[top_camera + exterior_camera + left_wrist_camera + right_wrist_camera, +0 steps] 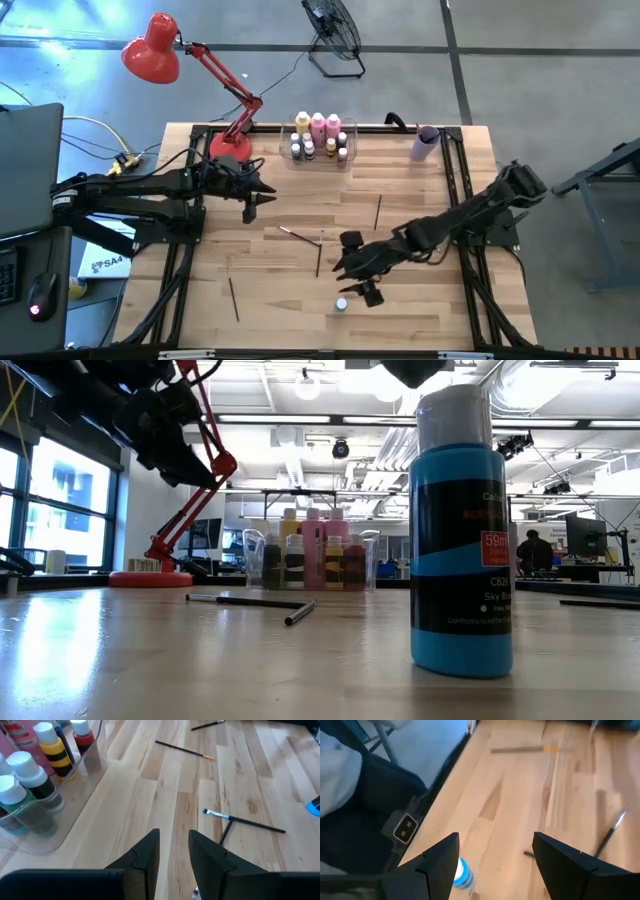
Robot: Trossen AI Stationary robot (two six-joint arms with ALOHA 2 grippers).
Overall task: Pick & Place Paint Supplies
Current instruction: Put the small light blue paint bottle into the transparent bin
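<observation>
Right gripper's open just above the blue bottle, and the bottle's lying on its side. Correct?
Not quite: the blue bottle stands upright on the table, as the low view shows. The rest holds: the right gripper is open just above it.

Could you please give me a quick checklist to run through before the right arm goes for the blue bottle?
1. Right gripper jaws open: ok.
2. Blue bottle upright on the table: ok.
3. Bottle between the jaws: not ok; it stands beside one finger.
4. Left gripper clear of the right arm: ok, hovering near the clear bin.
5. Paintbrushes clear of the bottle: ok.
6. Free space in the bin: cannot tell.
</observation>
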